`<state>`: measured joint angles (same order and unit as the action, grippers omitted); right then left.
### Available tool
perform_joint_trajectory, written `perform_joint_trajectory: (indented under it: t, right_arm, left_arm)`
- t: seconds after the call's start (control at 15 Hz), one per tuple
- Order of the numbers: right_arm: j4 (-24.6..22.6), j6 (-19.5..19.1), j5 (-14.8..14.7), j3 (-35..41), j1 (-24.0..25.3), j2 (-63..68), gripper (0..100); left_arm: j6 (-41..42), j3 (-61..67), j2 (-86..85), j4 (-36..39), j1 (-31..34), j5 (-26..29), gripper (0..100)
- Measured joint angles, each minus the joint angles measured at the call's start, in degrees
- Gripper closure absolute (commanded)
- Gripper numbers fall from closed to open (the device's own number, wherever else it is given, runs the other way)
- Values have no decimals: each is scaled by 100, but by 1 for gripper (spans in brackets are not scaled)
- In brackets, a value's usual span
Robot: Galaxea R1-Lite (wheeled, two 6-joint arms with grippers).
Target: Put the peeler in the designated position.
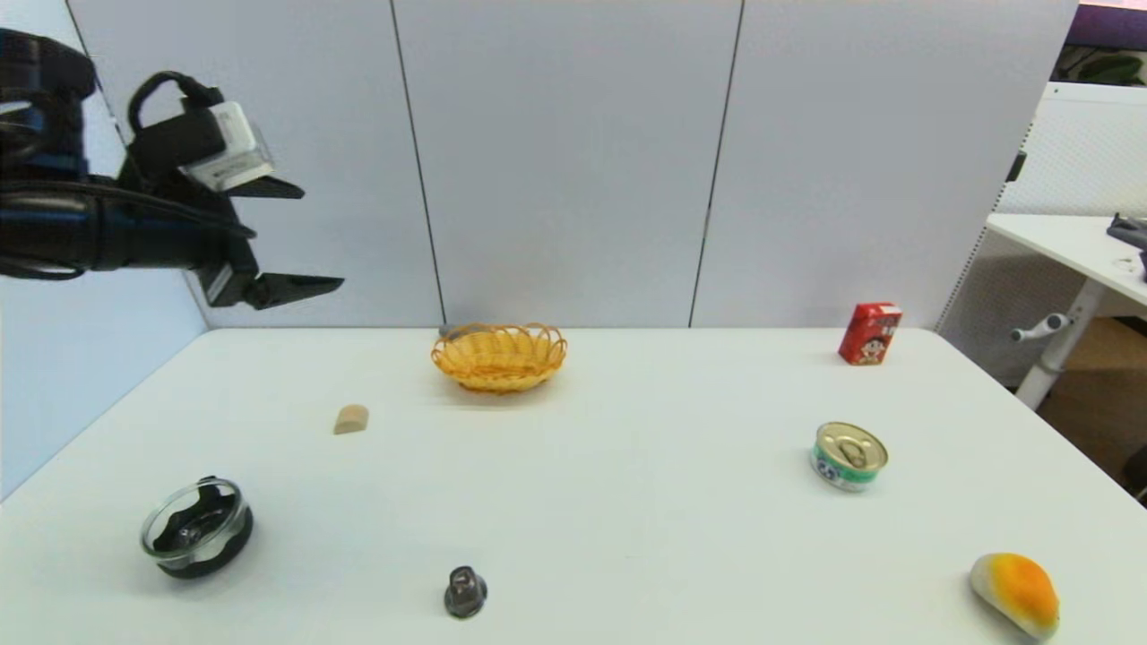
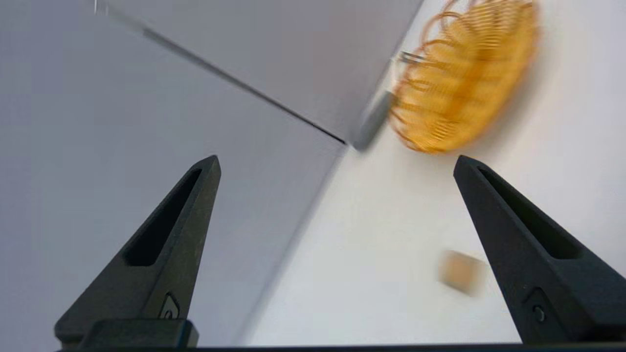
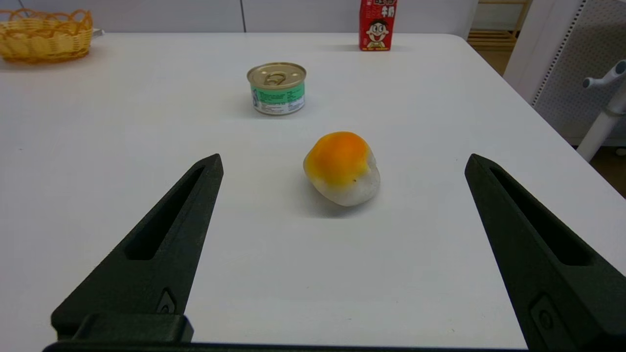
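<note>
The left hand [image 1: 300, 237] is held high at 10 o'clock above the worktop [image 1: 627, 466], its 2 fingers spread wide and nothing grasped. The peeler [image 2: 374, 120] is seen, blurred, apparently lying behind the basket [image 1: 499, 356] at the far 12 o'clock edge, grey handle showing. The right hand [image 3: 342, 161] is released too, low at 5 o'clock, with a yellow-and-white fruit [image 3: 342, 167] ahead.

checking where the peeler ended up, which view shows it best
Left wrist view: the peeler lies behind the basket, though blurred. Head view shows a grey tip; right wrist view a sliver.
</note>
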<state>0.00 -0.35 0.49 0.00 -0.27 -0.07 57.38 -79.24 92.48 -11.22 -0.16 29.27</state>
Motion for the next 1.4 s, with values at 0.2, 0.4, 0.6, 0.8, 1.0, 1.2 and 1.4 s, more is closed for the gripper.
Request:
perform_joint_trajectory:
  t: [0.2, 0.4, 0.6, 0.8, 1.0, 1.2, 1.4]
  right_arm:
    - [0, -5, 2, 0, 0, 0, 0]
    - [0, -5, 0, 0, 0, 0, 0]
    - [0, -2, 0, 0, 0, 0, 0]
    - [0, -2, 2, 0, 0, 0, 0]
    - [0, -5, 2, 0, 0, 0, 0]
    - [0, -5, 2, 0, 0, 0, 0]
    - [0, -5, 2, 0, 0, 0, 0]
  left_arm:
    - [-1063, 1521, -1582, 33, 0, -293, 0]
    - [-2171, 2971, -3157, 55, 0, -444, 0]
    - [-3170, 4120, -4719, 80, -9, -533, 0]
    - [-3939, 5211, -6106, 179, -20, -656, 0]
    - [-4575, 6050, -7201, 529, 11, -863, 0]
    - [-4841, 6648, -8080, 714, 26, -1604, 0]
    - [-5119, 7277, -8838, 794, 29, -1971, 0]
